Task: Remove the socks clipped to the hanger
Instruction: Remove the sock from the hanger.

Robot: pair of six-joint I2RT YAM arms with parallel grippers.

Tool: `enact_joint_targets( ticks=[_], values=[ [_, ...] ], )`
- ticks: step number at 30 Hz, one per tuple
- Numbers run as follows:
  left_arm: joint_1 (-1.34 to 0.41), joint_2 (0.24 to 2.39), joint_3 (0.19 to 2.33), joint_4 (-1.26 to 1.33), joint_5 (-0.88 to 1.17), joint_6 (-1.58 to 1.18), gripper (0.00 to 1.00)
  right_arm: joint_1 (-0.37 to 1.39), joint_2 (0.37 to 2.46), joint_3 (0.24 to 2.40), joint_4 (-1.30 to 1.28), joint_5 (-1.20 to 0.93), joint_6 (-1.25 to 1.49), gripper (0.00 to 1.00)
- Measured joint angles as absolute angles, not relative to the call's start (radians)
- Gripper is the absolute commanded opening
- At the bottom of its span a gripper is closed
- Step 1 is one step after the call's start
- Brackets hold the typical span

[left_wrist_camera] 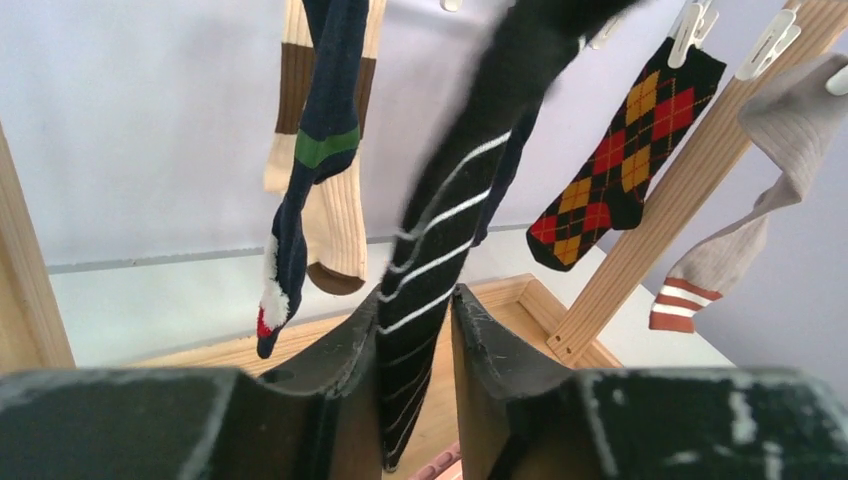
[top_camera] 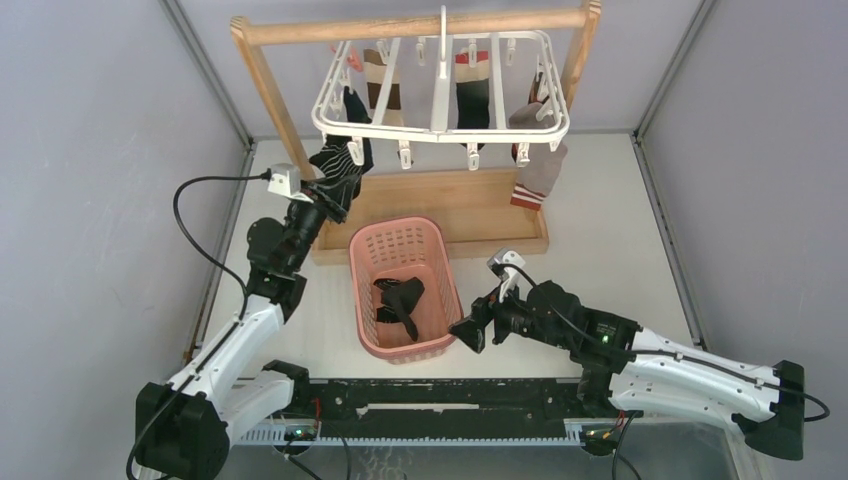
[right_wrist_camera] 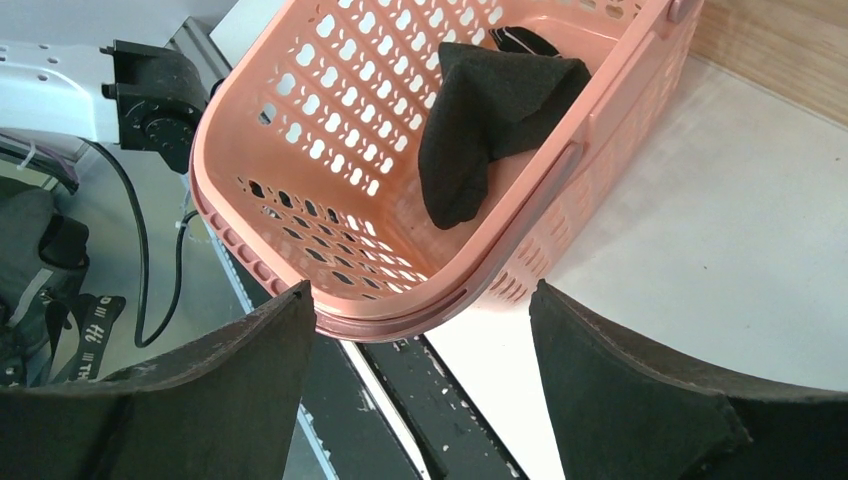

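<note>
Several socks hang from clips on the white hanger, which is hooked over the top bar of the wooden rack at the far side of the desk. The left end effector is raised to the hanger's left end. In its wrist view the two fingers press against either side of the black striped sock, pinching its lower part while the upper part runs up, stretched, toward a clip.

Behind that sock hang a brown-and-cream sock and a navy sock with a green band. To the right are a red-yellow argyle sock and a grey sock with a red-and-white cuff, each clipped at the top.

The pink basket sits on the desk in front of the rack's base, between the two arms, with a plain black sock lying inside. The right end effector is low beside the basket's near right corner. Its fingers are spread wide, gripping nothing, and the basket's rim shows between them in the wrist view.
</note>
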State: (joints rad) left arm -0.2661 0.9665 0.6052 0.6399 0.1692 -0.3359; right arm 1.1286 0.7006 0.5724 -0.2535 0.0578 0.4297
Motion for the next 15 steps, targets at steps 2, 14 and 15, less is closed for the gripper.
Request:
enact_joint_targets(
  ticks=[2,14,15],
  values=[
    [-0.266,0.966,0.606,0.633,0.172,-0.341,0.11,1.129,0.702,0.572,-0.253,0.054,0.43,0.85],
    [-0.265,0.907,0.606,0.554,0.186,-0.344,0.0,1.129,0.706,0.572,-0.247,0.043,0.437,0.84],
    [-0.265,0.896,0.606,0.55,0.186,-0.345,0.0,1.129,0.708,0.572,-0.244,0.043,0.437,0.84]
  ],
)
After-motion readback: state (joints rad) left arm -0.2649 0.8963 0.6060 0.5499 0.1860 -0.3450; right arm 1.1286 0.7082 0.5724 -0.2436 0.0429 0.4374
